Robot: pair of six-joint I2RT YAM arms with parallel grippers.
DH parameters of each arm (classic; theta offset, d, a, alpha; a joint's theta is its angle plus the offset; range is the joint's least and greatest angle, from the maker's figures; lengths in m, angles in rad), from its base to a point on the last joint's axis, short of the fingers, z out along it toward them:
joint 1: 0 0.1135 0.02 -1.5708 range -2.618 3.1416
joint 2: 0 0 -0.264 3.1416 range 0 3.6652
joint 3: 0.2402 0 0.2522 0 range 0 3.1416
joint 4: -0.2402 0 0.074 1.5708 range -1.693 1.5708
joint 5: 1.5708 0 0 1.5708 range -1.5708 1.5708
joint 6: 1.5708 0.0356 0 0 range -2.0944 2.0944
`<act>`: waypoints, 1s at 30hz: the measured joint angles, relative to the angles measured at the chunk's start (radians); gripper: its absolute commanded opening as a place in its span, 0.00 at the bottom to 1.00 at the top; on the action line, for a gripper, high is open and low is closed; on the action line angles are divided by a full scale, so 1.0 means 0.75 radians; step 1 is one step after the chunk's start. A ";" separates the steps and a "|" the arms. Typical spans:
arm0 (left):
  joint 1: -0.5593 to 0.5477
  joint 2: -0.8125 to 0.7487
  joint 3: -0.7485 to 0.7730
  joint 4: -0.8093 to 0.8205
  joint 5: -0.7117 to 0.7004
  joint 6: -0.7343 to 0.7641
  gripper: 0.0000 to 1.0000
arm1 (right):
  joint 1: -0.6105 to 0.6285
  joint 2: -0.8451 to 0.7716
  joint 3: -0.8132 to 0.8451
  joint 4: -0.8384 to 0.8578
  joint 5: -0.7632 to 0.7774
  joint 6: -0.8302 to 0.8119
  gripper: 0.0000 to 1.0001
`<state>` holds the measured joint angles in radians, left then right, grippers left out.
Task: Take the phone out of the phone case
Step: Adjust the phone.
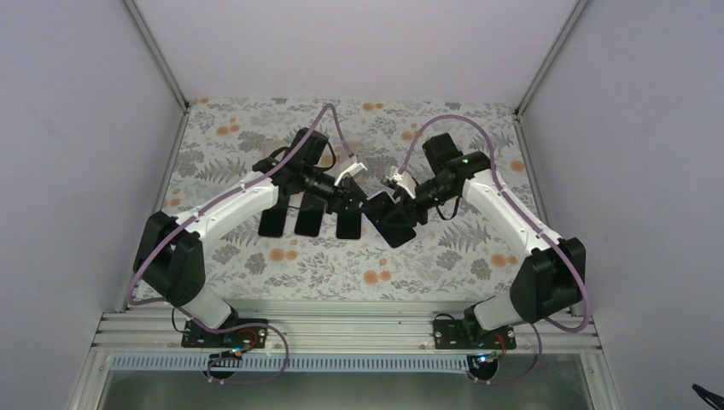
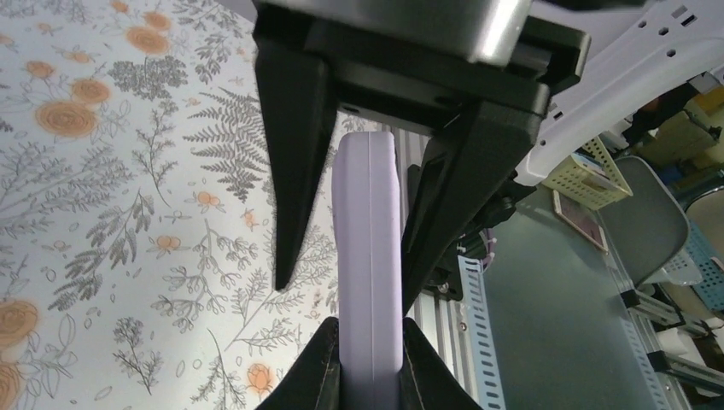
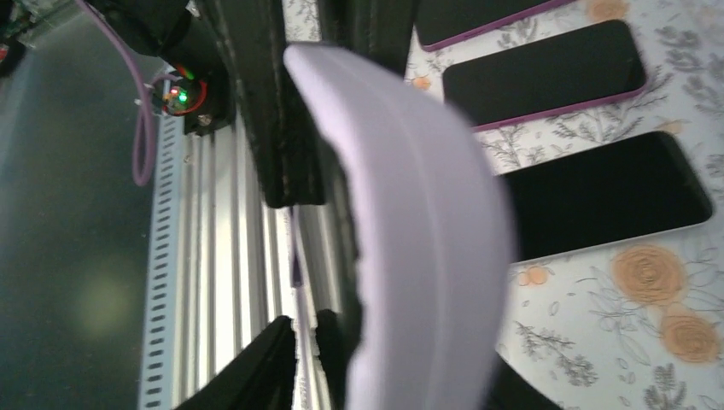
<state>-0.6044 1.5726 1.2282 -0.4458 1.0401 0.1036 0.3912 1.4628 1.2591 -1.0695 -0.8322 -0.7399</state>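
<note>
Clearly, left jaws clamp the lilac phone case; right jaws' grip cannot be told.

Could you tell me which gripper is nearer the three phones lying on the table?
Left. The left gripper hangs right next to the three phones; the right gripper is farther away, beyond the lavender-cased phone.

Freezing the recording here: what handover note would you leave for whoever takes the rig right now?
Left claw: shut on the lavender phone case, held in the air above the table.
Right claw: straddling the case's other end; grip unclear.
Done: cased handset held up between both arms.
Left: the phone is not visibly out, so the case must be peeled off. Below lie three other phones.
</note>
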 measured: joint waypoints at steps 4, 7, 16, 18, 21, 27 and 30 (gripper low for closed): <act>-0.014 0.024 0.049 -0.027 -0.018 0.035 0.02 | 0.000 0.021 0.017 -0.063 -0.033 -0.033 0.23; -0.035 0.036 0.061 -0.039 -0.036 0.057 0.02 | 0.000 0.034 0.035 -0.087 -0.046 -0.044 0.23; -0.053 0.053 0.072 -0.090 -0.071 0.097 0.02 | 0.000 0.041 0.051 -0.122 -0.064 -0.061 0.29; -0.055 0.054 0.074 -0.092 -0.075 0.098 0.02 | 0.000 0.041 0.051 -0.123 -0.060 -0.062 0.22; -0.058 0.054 0.076 -0.094 -0.074 0.103 0.03 | -0.002 0.041 0.051 -0.120 -0.044 -0.067 0.07; -0.063 0.061 0.107 -0.117 -0.070 0.157 0.37 | -0.008 0.041 0.056 -0.159 -0.073 -0.079 0.04; -0.048 0.064 0.161 -0.120 -0.058 0.155 0.49 | -0.008 0.041 0.058 -0.142 -0.070 -0.068 0.04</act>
<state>-0.6403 1.6207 1.3491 -0.5354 0.9962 0.2195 0.3855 1.4937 1.3029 -1.1759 -0.8848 -0.7906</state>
